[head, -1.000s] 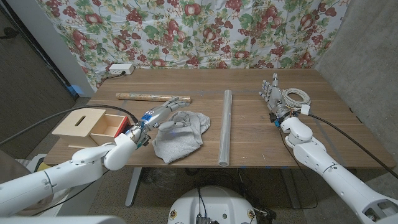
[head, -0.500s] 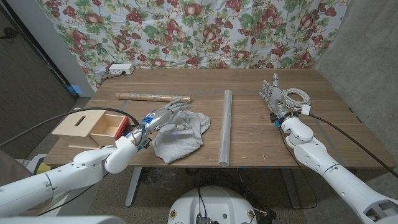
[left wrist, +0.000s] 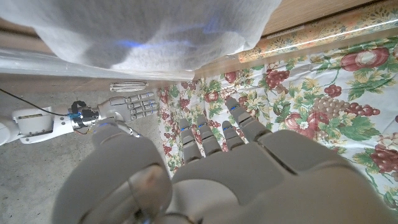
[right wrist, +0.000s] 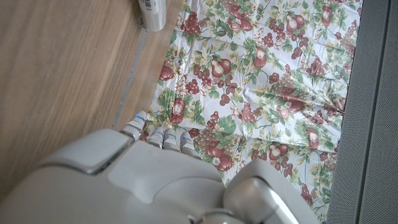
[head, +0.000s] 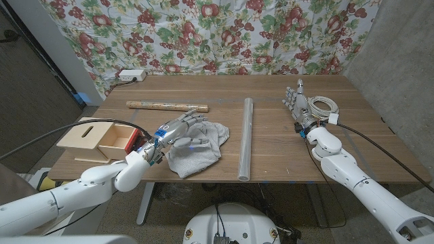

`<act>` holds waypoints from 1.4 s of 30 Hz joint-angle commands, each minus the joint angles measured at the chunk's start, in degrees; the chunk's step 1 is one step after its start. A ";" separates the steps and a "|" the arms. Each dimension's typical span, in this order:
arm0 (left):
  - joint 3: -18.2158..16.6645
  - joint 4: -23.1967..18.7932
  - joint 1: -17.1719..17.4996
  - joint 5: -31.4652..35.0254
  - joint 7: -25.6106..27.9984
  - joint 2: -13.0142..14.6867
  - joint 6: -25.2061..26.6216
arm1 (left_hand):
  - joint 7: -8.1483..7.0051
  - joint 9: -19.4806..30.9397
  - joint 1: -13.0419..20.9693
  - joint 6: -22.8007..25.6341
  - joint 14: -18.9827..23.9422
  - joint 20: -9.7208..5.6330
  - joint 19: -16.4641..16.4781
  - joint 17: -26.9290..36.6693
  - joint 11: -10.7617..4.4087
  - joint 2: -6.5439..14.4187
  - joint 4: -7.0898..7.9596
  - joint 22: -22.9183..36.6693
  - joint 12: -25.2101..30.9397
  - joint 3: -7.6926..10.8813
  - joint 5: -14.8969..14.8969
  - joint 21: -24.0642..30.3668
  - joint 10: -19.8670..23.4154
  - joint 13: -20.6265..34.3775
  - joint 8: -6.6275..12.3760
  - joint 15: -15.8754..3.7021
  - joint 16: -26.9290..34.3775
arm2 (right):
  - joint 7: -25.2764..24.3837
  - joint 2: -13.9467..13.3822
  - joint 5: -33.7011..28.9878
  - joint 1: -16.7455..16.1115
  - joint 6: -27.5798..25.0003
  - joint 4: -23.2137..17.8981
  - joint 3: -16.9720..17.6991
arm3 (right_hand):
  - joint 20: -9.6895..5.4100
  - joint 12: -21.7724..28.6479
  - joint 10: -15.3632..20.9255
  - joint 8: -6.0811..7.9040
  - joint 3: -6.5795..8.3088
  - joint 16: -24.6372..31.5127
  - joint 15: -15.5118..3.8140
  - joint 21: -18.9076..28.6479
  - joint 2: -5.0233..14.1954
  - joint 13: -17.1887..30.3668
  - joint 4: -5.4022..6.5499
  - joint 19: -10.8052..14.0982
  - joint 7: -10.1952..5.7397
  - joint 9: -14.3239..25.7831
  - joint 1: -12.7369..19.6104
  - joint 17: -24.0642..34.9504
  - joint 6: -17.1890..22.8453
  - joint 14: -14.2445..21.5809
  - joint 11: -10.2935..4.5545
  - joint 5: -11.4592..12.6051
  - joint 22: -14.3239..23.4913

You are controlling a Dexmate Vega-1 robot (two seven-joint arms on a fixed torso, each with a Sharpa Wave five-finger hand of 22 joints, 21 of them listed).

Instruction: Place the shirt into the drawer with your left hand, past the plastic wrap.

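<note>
Since a second ago the left hand (head: pixel 178 131) has barely moved over the shirt (head: pixel 196 149), fingers spread, gripping nothing.

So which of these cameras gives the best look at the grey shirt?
The head view: the whole shirt lies crumpled on the table, with the left hand over its far-left part and the drawer beside it. The left wrist view catches just a blurred close-up of its fabric. The right wrist view looks elsewhere, at table and flowered cloth.
</note>
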 commanded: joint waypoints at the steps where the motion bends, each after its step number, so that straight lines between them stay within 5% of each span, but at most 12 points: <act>1: 1.16 2.04 -0.18 3.07 3.28 -1.65 1.03 | -0.01 0.18 0.53 0.57 0.50 0.04 0.72 0.31 -0.03 -0.01 -0.31 0.20 0.19 -0.10 0.44 0.51 0.81 0.15 0.21 -4.41 0.26 | -0.22 -0.23 -0.04 -0.08 -0.16 -0.51 0.11 | -0.02 0.56 0.05 0.09 0.19 0.38 -0.24 0.20 -0.13 0.32 0.10 -0.05 0.09 0.31 0.24 0.25 0.32 0.01 -0.28 -0.06 0.17; 42: 5.14 5.94 -3.60 5.95 0.93 -3.89 -2.05 | -0.07 0.17 1.67 1.66 0.97 0.04 -0.03 0.34 -0.12 -0.02 -0.88 0.28 -0.10 0.00 1.56 -0.14 1.36 0.17 0.05 -4.16 -0.12 | -0.95 -0.38 0.31 -0.81 -0.65 -1.33 0.41 | -0.09 0.53 0.02 0.15 0.32 0.39 -0.12 0.22 -0.02 0.32 0.11 -0.03 0.17 0.31 0.20 0.25 0.54 0.09 -0.29 -0.11 0.17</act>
